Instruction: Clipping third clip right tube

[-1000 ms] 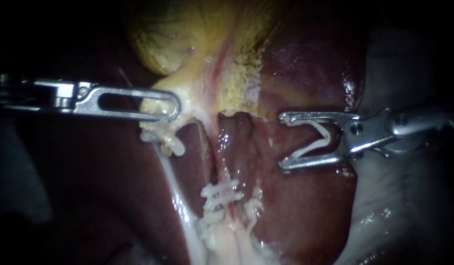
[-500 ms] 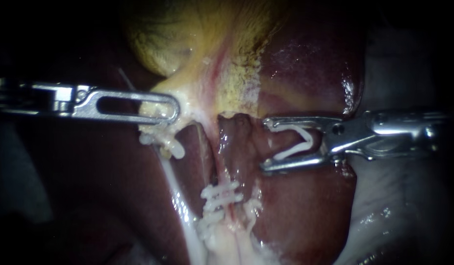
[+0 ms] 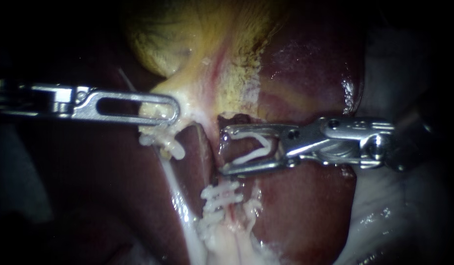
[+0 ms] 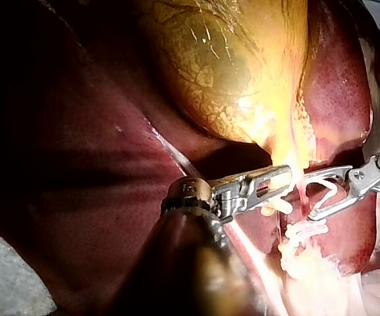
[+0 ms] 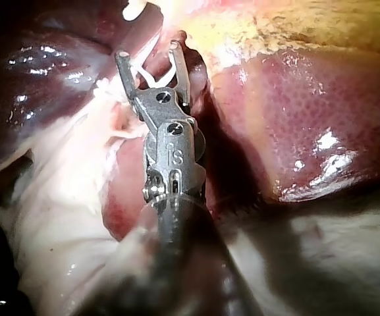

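Right instrument, jaws wide and bearing an open clip, tips just beside the right tube at its 3 o'clock. Left instrument clamps the gallbladder. Tube likely soft, slick, tearable: straddle the bare stretch at 12 o'clock of the placed clips.

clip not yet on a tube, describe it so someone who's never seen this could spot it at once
Below the yellow gallbladder, my right instrument lies across the dark red liver. The clip is the white V held between its jaws. Unlike the clips lower down, closed across a tube, it gapes open and grips nothing.
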{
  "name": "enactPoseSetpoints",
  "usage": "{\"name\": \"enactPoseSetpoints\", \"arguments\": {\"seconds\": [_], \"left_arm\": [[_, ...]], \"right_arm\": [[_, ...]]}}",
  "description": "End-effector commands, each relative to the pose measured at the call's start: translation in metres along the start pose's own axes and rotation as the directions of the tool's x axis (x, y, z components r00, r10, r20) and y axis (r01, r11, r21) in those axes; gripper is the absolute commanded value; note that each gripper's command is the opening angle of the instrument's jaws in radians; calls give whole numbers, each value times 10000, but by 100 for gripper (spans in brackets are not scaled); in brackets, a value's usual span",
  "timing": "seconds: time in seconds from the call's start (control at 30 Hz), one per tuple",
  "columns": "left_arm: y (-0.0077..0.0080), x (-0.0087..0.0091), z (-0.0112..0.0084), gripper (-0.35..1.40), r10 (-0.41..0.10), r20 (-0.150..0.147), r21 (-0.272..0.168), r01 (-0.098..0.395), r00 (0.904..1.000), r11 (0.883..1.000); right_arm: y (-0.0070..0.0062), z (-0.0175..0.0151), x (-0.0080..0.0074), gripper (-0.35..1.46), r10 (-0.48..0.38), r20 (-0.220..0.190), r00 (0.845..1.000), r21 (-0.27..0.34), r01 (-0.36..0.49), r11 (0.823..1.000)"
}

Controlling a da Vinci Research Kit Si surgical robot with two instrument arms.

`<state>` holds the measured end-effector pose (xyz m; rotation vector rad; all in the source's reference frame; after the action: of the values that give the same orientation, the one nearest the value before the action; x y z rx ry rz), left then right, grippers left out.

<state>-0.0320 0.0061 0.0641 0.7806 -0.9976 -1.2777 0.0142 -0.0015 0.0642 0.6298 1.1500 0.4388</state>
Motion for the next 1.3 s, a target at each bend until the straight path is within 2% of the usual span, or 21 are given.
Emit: {"name": "enactPoseSetpoints", "arguments": {"seconds": [0.03,0.17,0.3,0.43,0.57,0.8,1.07,1.17,1.2,1.23,1.3], "left_arm": [[0,0,-1,-35,5,-3,6,-5,10000,10000],[0,0,-1,-35,7,-7,10,-7,10000,10000],[1,0,-1,-35,13,-7,10,-13,10000,10000],[5,1,-2,-35,28,-16,20,-28,10000,10000],[8,0,-4,-35,38,-51,53,-38,10000,10000],[16,1,-4,-35,130,-34,81,-130,9999,9999],[17,2,-4,-35,136,-50,97,-136,9999,9999],[17,2,-4,-35,137,-50,98,-136,9999,9999],[17,2,-4,-35,137,-50,98,-136,9999,9999],[17,2,-4,-35,137,-50,98,-136,9999,9999],[17,2,-4,-35,137,-51,98,-136,9999,9999]], "right_arm": [[0,4,0,48,46,-31,10000,136,-45,9999],[-1,14,5,48,523,-550,9971,620,-489,9969],[-2,19,7,48,942,-854,9919,1079,-848,9905],[-1,20,9,48,1429,-1280,9814,1505,-1232,9809],[0,18,12,46,1818,-1511,9717,1915,-1516,9697],[0,18,13,43,2469,-1657,9548,2494,-2016,9472],[1,20,15,35,2592,-1662,9514,2516,-2132,9440],[2,18,15,22,2599,-1651,9514,2546,-2135,9432],[2,17,16,9,2606,-1680,9507,2479,-2151,9446],[1,14,15,-12,2725,-1670,9475,2461,-2276,9421],[1,9,17,-32,2973,-1649,9404,2433,-2533,9363]]}}
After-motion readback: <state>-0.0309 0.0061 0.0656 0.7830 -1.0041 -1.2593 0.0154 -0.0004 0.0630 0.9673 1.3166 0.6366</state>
